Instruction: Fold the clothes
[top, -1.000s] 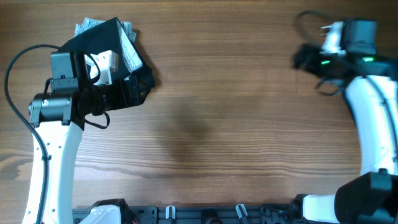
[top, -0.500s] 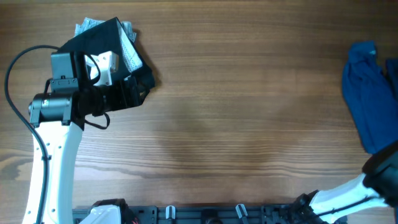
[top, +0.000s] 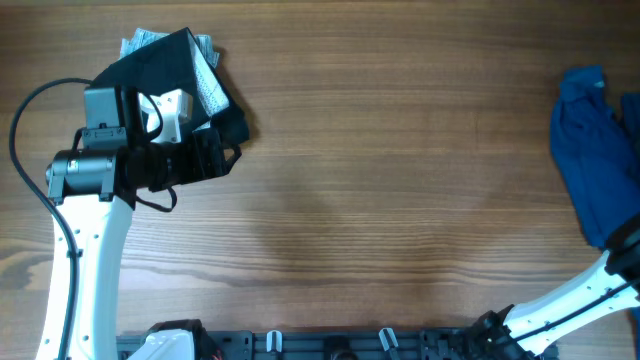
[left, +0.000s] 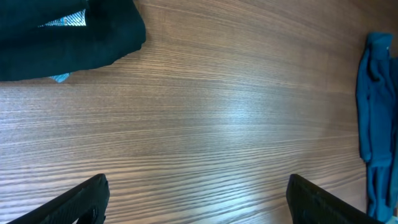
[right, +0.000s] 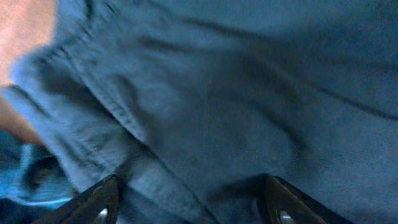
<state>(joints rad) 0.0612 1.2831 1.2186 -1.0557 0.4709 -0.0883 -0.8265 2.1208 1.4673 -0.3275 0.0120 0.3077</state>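
A wooden table (top: 380, 150) fills the overhead view, its brown grain running left to right in long, fine streaks. Near the middle lies a soft darker shadow (top: 300, 215), and at the lower left corner the wood turns paler, with a looser, curving grain (top: 20, 285). Along the near edge runs a black rail (top: 300, 346) carrying a few small metal clips (top: 384, 338). The left wrist view shows the same board close up, with a pale glare (left: 239, 115) across the middle. In the right wrist view only a blurred orange-brown corner of it shows at the upper left.
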